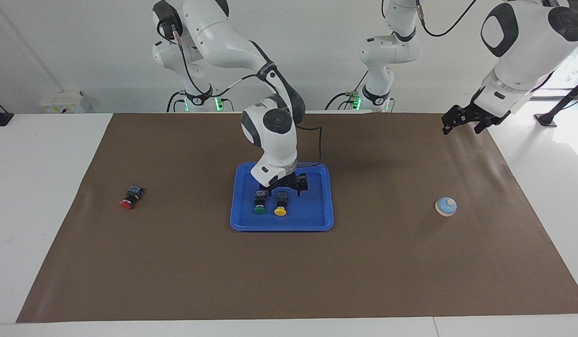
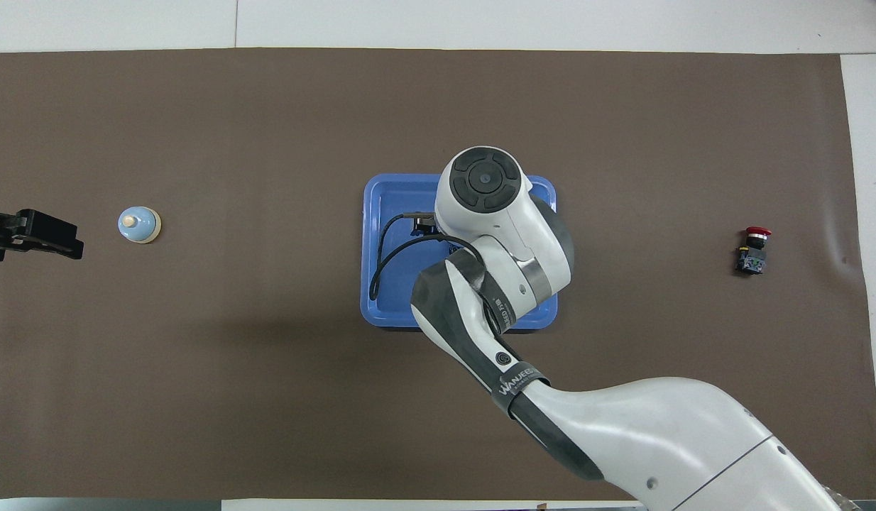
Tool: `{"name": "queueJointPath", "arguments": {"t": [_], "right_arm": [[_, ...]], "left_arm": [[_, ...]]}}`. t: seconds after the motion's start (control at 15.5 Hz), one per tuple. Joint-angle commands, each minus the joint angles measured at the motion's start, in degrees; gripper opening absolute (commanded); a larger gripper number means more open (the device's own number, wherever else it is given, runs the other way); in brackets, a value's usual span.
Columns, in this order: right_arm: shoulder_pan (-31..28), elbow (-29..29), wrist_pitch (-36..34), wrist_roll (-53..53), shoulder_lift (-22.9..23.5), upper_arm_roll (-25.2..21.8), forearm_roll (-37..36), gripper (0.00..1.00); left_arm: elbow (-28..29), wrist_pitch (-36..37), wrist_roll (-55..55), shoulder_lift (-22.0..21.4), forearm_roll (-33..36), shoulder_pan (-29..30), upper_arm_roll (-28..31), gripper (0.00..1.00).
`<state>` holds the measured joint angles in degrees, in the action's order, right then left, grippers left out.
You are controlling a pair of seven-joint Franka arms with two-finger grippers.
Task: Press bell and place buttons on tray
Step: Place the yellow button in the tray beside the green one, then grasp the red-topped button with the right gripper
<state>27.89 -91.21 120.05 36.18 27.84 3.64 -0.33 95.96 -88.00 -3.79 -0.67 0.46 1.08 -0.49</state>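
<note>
The blue tray (image 1: 314,216) (image 2: 382,207) lies at the middle of the mat. Two buttons lie in it side by side, one green (image 1: 259,206) and one yellow (image 1: 280,206). My right gripper (image 1: 285,186) hangs open just above them, holding nothing; in the overhead view its own arm hides it and both buttons. The red button (image 1: 129,198) (image 2: 752,250) lies on its side on the mat toward the right arm's end. The light-blue bell (image 1: 446,206) (image 2: 138,225) stands toward the left arm's end. My left gripper (image 1: 462,123) (image 2: 28,234) waits open in the air over the mat's edge there.
A brown mat (image 1: 392,271) covers most of the white table (image 1: 40,187). A black cable (image 2: 381,266) loops from the right wrist over the tray. The two arms' bases stand at the table's robot end.
</note>
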Motion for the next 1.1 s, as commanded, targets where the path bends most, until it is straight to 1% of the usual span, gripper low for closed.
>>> {"name": "queueJointPath", "arguments": {"t": [0.0, 0.13, 0.26, 0.39, 0.52, 0.65, 0.71, 0.78, 0.91, 1.03], "right_arm": [[-3.88, 3.50, -8.05, 0.03, -3.22, -0.48, 0.16, 1.00], [-8.88, 3.32, -11.31, -1.54, -6.30, -0.48, -0.46, 1.00], [-14.68, 3.06, -14.57, -7.41, -8.58, -0.56, -0.55, 1.00], [-20.48, 2.53, -16.68, -11.64, -9.82, -0.92, -0.64, 1.00], [-26.11, 1.92, -17.57, -15.50, -10.26, -0.92, -2.21, 1.00], [-31.73, -1.23, -16.43, -21.12, -11.40, -0.92, -2.83, 1.00], [-34.37, -3.77, -15.03, -23.32, -12.19, -0.92, -3.45, 1.00], [-36.66, -7.19, -11.97, -25.35, -13.33, -0.92, -4.23, 1.00], [-40.53, -16.57, -2.77, -29.22, -16.40, -0.83, -4.33, 1.00], [-42.74, -25.20, 7.17, -30.03, -18.87, -0.83, -4.24, 1.00]], "left_arm": [[-0.16, 0.90, 0.54, -0.56, -0.46, -0.03, 0.13, 1.00], [-0.16, 0.90, 0.54, -0.56, -0.46, -0.03, 0.13, 1.00], [-0.16, 0.90, 0.54, -0.56, -0.46, -0.03, 0.13, 1.00], [-0.16, 0.90, 0.54, -0.56, -0.46, -0.03, 0.13, 1.00], [-0.16, 0.90, 0.54, -0.56, -0.46, -0.03, 0.13, 1.00], [-0.16, 0.90, 0.54, -0.56, -0.46, -0.03, 0.13, 1.00], [-0.16, 0.90, 0.54, -0.56, -0.46, -0.03, 0.13, 1.00], [-0.16, 0.90, 0.54, -0.56, -0.46, -0.03, 0.13, 1.00], [-0.16, 0.90, 0.54, -0.56, -0.46, -0.03, 0.13, 1.00], [-0.16, 0.90, 0.54, -0.56, -0.46, -0.03, 0.13, 1.00]]}}
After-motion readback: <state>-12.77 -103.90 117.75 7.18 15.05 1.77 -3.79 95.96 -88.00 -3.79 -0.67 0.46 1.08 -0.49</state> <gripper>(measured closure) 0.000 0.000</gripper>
